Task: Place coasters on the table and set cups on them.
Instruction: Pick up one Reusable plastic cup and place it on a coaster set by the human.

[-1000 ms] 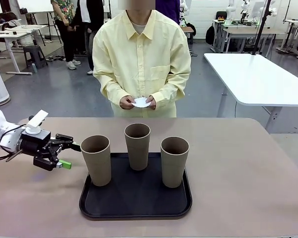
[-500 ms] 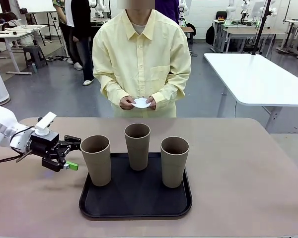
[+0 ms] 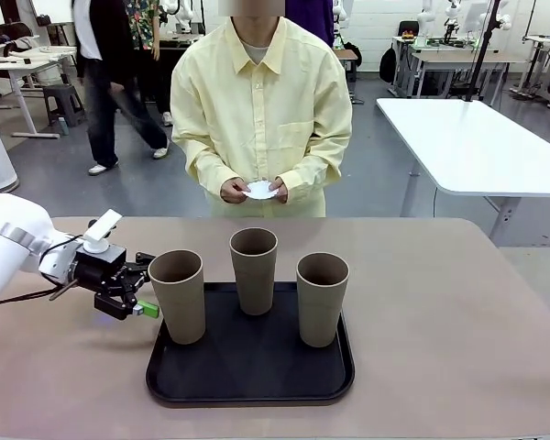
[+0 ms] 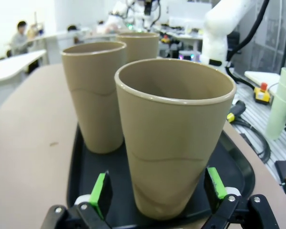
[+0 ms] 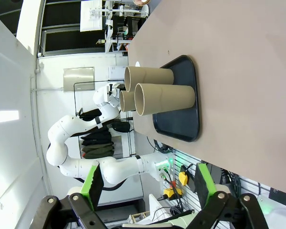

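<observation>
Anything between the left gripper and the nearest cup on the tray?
Nothing visible. The left gripper is open, and the leftmost cup stands directly ahead of its fingers, on the black tray.

left gripper [image 3: 147, 285]: jaws apart, beside leftmost cup [image 3: 177, 295] | coasters [image 3: 261, 190]: in person's hands [image 3: 234, 191]

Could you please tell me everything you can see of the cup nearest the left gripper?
The cup is a tall, tapered, handle-less tumbler, matte grey-brown, plastic-looking, with a faint line round its body. It stands upright and looks empty on the left end of the black tray, apart from the other two cups. The left gripper's open fingers are just short of its lower part without gripping it.
</observation>
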Robot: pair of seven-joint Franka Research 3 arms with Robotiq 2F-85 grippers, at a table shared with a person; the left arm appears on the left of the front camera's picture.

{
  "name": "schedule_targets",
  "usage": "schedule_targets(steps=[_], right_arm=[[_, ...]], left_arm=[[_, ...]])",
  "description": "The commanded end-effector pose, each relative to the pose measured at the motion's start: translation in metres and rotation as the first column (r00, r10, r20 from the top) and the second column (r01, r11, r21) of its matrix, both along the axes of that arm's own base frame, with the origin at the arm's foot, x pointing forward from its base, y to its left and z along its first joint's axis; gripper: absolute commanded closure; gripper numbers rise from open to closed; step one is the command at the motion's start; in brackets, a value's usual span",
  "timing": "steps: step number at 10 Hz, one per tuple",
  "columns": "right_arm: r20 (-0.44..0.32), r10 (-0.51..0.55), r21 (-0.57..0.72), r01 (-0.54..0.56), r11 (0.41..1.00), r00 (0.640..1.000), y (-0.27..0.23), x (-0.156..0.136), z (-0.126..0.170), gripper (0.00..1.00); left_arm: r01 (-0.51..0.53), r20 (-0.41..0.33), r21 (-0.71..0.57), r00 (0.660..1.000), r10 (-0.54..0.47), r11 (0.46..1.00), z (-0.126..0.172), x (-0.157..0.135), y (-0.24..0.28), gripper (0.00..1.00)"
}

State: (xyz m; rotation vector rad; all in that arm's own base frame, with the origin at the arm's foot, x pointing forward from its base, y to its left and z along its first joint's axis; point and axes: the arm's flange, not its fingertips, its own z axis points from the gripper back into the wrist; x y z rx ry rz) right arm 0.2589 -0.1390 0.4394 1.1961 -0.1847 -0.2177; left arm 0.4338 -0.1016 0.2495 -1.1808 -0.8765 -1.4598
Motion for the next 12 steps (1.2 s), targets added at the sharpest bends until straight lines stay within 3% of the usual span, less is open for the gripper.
schedule_targets(steps=[1,10,11,12], right_arm=[[-0.001,-0.001,0.010,0.001,1.000,1.000,-0.001,0.000,0.000,0.00],[-0.001,-0.001,0.010,0.001,1.000,1.000,-0.001,0.000,0.000,0.00],[-0.001,-0.001,0.010,0.001,1.000,1.000,-0.001,0.000,0.000,0.00],[-0.001,-0.001,0.010,0.001,1.000,1.000,-0.001,0.000,0.000,0.00]], left_arm=[[0.007,0.030,-0.014,1.000,-0.007,1.000,-0.007,0.000,-0.011,0.00],[0.099,0.044,-0.073,0.994,-0.096,0.992,-0.016,-0.011,-0.025,0.00],[0.104,0.035,-0.082,0.994,-0.101,0.991,-0.017,-0.011,-0.023,0.56],[0.108,0.031,-0.088,0.994,-0.106,0.990,-0.018,-0.011,-0.022,0.56]])
